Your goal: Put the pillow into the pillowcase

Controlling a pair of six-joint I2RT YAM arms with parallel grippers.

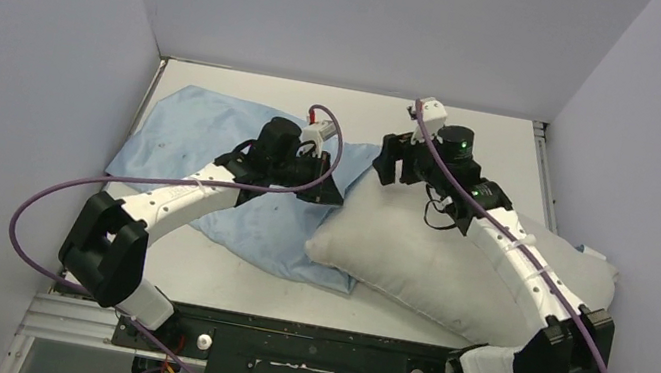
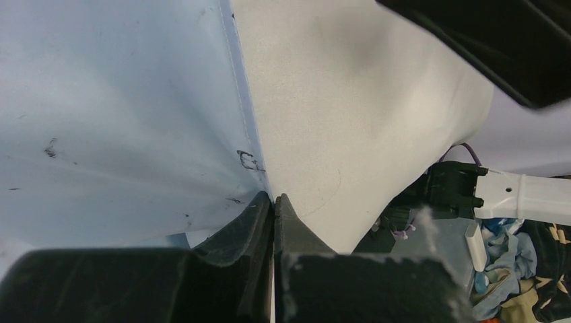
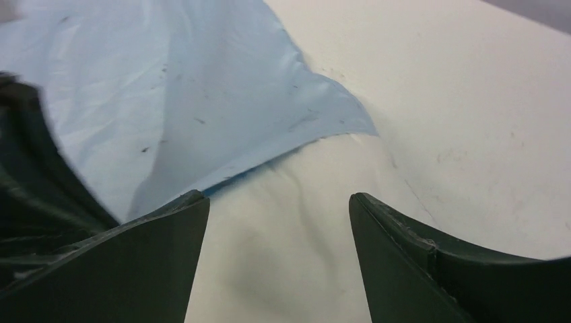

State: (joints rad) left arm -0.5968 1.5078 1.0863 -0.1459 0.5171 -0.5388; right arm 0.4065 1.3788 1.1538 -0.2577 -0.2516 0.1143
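Two claws work where pillowcase meets pillow. The blue pillowcase lies spread over the left half of the table. The white pillow sits to the right, its near-left corner resting on the cloth's edge. The left claw, fingers pressed together, pinches the pillowcase's hem just beside the pillow. The right claw hovers over the pillow's far-left corner, fingers spread wide and holding nothing.
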